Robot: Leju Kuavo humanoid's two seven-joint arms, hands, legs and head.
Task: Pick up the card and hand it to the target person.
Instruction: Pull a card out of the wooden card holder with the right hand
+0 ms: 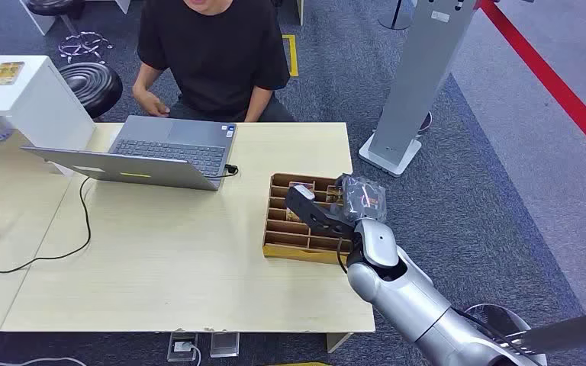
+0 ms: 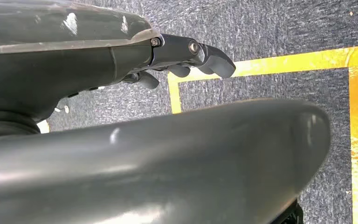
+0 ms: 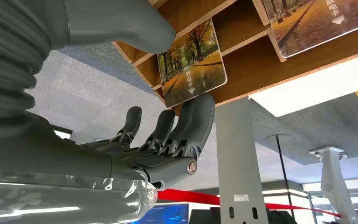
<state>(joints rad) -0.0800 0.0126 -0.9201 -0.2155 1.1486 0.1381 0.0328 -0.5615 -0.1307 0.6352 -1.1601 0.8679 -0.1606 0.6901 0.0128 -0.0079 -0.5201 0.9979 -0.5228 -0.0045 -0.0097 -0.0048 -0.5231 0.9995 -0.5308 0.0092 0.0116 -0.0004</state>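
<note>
A card [image 3: 192, 63] printed with autumn trees stands in a slot of the wooden divider box [image 3: 256, 60]. My right hand [image 3: 168, 126] pinches it, thumb [image 3: 135, 23] on one edge and a dark finger [image 3: 198, 114] on the opposite edge. In the head view the right hand [image 1: 317, 212] reaches over the box [image 1: 305, 248] at the table's right end. The person [image 1: 214, 53] in a black shirt sits across the table behind a laptop. My left hand [image 2: 186, 58] hangs above the carpet with its fingers loose and holds nothing.
An open laptop [image 1: 160, 152] with a black cable [image 1: 84, 221] lies on the light wooden table [image 1: 160, 267]. A second card [image 3: 317, 18] sits in a neighbouring slot. A grey pillar stand [image 1: 420, 84] rises right of the table; a white counter [image 1: 30, 95] stands at the left.
</note>
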